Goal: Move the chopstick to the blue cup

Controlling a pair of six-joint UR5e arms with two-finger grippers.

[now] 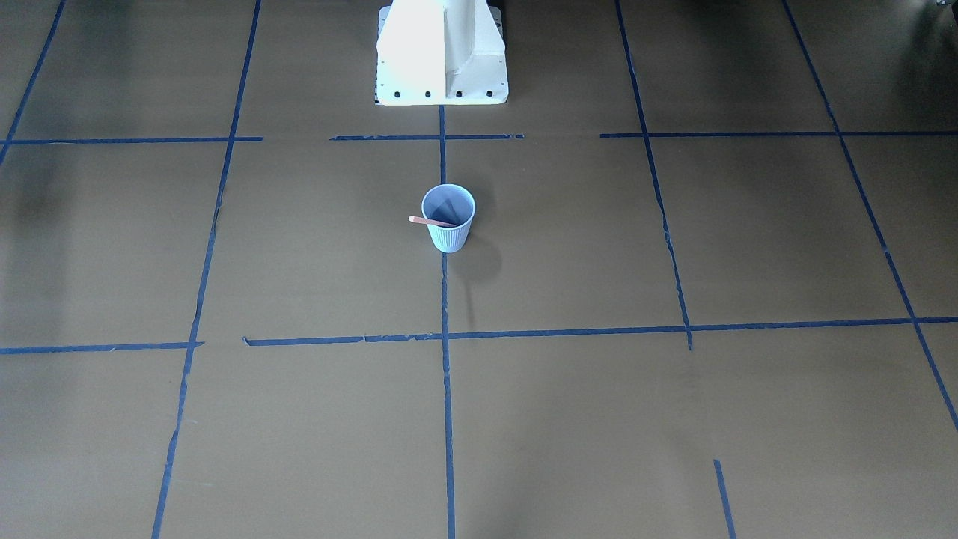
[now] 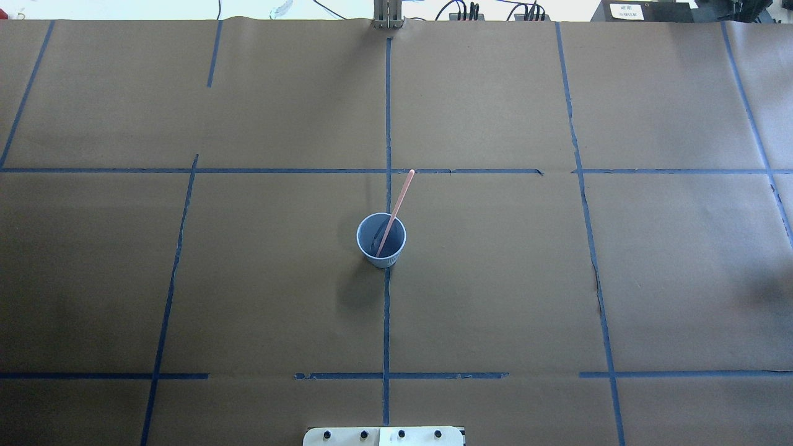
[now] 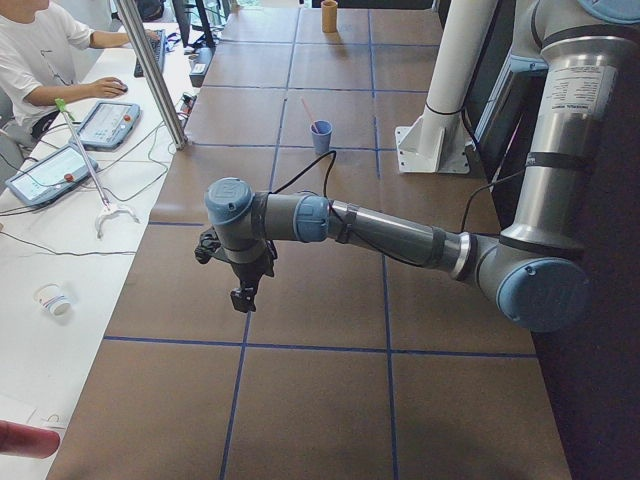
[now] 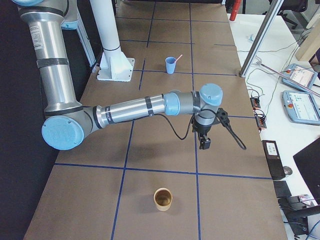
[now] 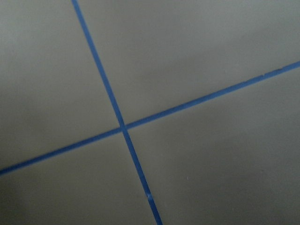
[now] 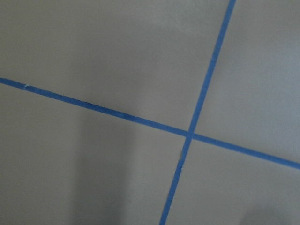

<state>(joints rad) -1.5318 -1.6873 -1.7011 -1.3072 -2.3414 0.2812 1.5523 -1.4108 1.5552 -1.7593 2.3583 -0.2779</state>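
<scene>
Left gripper [image 3: 243, 297] and right gripper [image 4: 205, 143] hang above opposite ends of the table [image 2: 186, 279]; their fingers are wide open. The chopstick [image 2: 396, 209] leans in the blue cup [image 2: 370, 233] at the table's centre.

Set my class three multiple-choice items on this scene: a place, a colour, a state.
1. Where is the chopstick? A) flat on the table B) inside the blue cup C) in a gripper
2. What colour are the tape lines on the table? A) blue B) red C) yellow
3. How does the blue cup stand? A) on its side B) upside down C) upright
Answers: 1 B, its lower end sits in the cup, leaning on the rim. 2 A, blue lines cross the brown surface. 3 C, its open mouth faces up.
</scene>
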